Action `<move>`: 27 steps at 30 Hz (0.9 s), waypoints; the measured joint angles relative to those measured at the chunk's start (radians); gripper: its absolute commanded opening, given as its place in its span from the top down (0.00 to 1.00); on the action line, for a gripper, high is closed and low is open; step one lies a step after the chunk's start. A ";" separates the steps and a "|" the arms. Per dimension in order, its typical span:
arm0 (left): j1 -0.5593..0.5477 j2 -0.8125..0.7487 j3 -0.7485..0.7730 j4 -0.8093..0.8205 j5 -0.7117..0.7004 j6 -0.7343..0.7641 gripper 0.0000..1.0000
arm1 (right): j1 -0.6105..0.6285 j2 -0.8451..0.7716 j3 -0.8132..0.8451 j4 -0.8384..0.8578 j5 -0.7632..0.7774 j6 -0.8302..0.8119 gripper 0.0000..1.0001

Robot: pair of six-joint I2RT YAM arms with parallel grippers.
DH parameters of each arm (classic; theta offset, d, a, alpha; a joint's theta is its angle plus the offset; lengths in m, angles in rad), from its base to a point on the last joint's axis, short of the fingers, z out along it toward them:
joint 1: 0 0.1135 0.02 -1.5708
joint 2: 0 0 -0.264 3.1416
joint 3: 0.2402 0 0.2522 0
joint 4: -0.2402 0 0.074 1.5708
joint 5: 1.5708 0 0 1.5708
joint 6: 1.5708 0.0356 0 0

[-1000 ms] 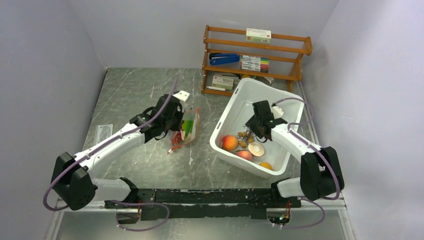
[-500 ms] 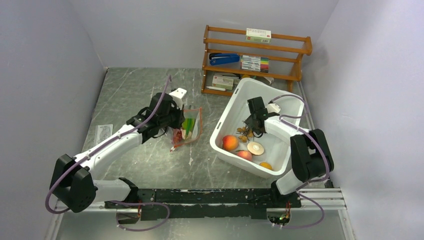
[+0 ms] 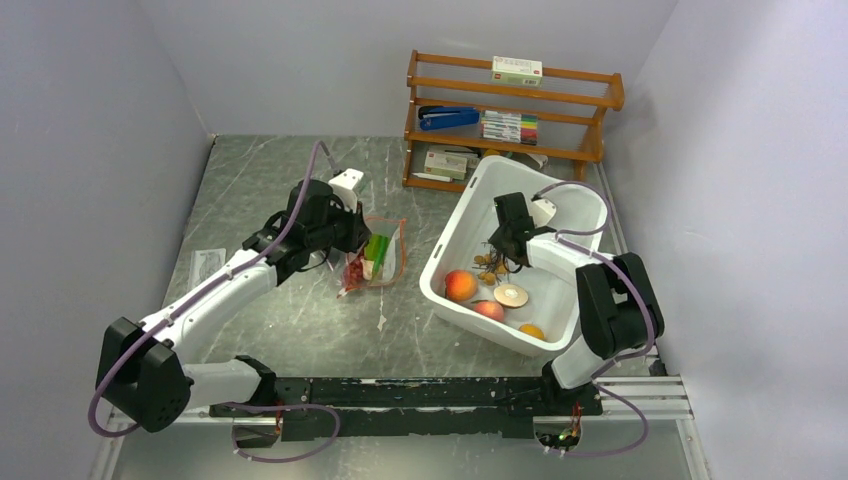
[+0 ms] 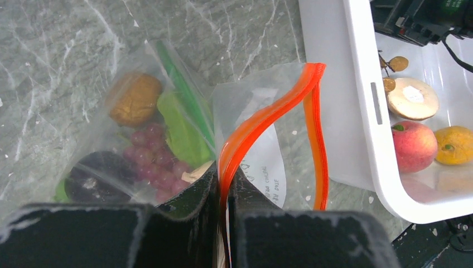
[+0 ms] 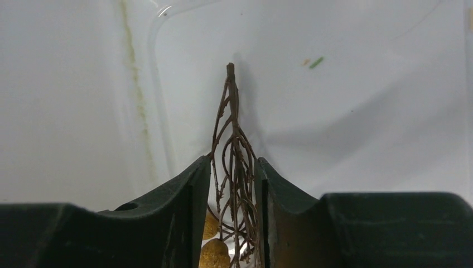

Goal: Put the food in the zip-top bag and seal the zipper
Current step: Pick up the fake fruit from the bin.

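The clear zip-top bag (image 3: 375,255) lies on the marble table with its mouth agape. It holds red grapes (image 4: 159,167), a green pod (image 4: 181,131) and a brown round piece (image 4: 134,99). My left gripper (image 4: 224,184) is shut on one side of the orange zipper (image 4: 262,120). Inside the white bin (image 3: 437,262), my right gripper (image 5: 233,167) points down with its jaws narrowed onto the twigs of the brown berry cluster (image 5: 231,111), which rests on the bin floor. A peach (image 3: 459,285), a pale cut bulb (image 3: 511,296) and an orange fruit (image 3: 532,331) lie in the bin.
A wooden rack (image 3: 510,110) with a stapler, pens and boxes stands behind the bin at the back. A small printed slip (image 3: 207,263) lies on the table at the left. Grey walls close in on both sides.
My left gripper has lifted the bag's mouth slightly. My right gripper has shifted toward the bin's back wall and narrowed its jaws round the twigs.
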 measured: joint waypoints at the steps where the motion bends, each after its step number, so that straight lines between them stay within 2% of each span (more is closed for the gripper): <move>1: 0.000 0.000 0.002 -0.002 0.005 0.000 0.93 | 0.000 0.003 -0.001 0.010 -0.003 -0.004 0.68; 3: 0.000 0.000 0.010 -0.013 0.010 0.005 0.93 | 0.000 0.015 -0.001 0.020 -0.005 -0.008 0.73; 8: -0.001 -0.002 0.042 -0.034 0.008 0.019 0.93 | -0.002 0.032 -0.001 0.025 -0.005 -0.034 1.00; 13: -0.001 -0.020 0.044 -0.050 0.002 0.031 0.93 | -0.004 -0.002 -0.010 0.063 -0.010 -0.091 1.00; 27: -0.001 -0.002 0.142 -0.101 0.003 -0.014 0.93 | -0.005 -0.402 -0.047 0.162 -0.037 -0.319 1.00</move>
